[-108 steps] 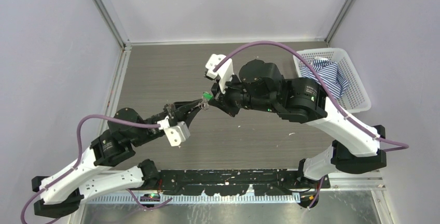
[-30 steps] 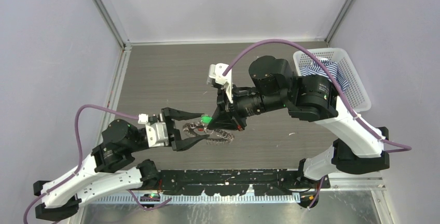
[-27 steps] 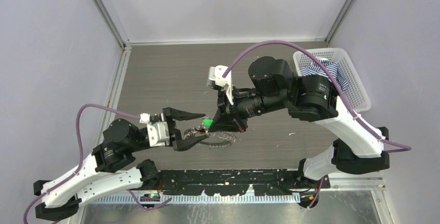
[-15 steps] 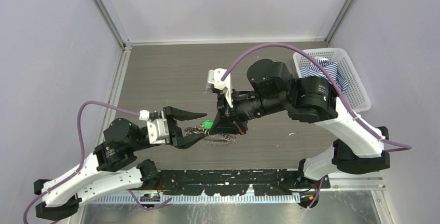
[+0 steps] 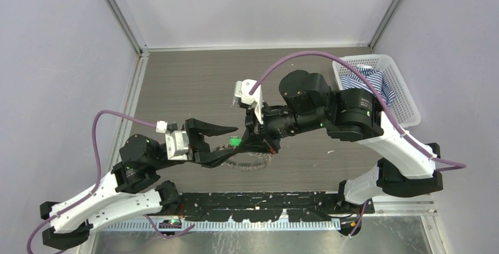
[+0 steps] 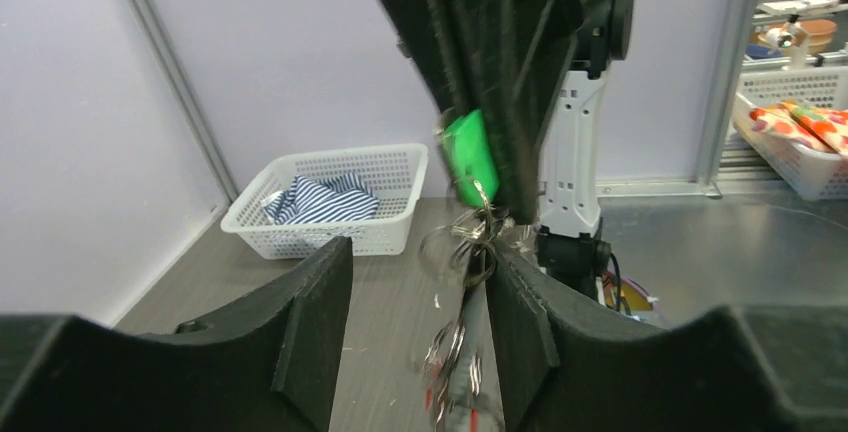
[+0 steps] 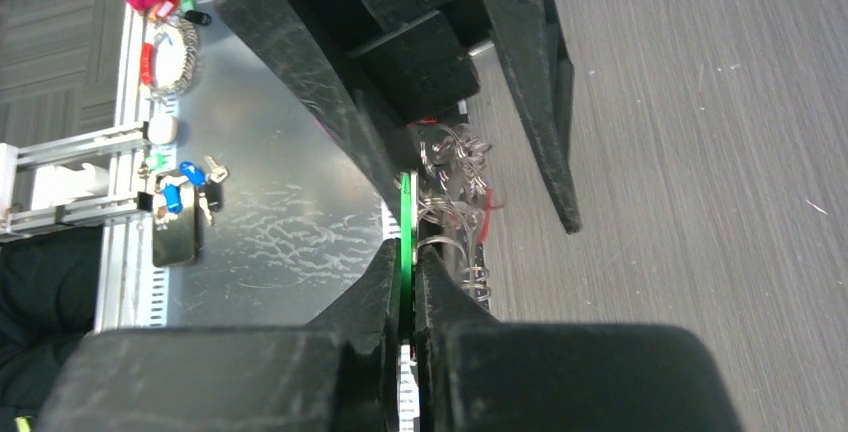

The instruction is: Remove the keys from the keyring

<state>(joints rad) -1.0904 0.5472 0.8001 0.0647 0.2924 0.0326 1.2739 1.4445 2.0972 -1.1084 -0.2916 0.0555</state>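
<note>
Right claw (image 7: pixel 405 252) is pinching the bright green plastic key head (image 6: pixel 468 157) tight, dangling a loop of small silvery metal rings (image 6: pixel 455 352) over the grey surface (image 5: pixel 194 89). Left claw (image 6: pixel 418 272), part open and empty, is narrowing around them; pulling-off judged imminent.

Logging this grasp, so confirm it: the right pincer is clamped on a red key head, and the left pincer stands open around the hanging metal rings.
Not red: the key head is green, as the right wrist view shows. The right pincer is clamped on it, and the left pincer stands open around the hanging metal rings.
</note>
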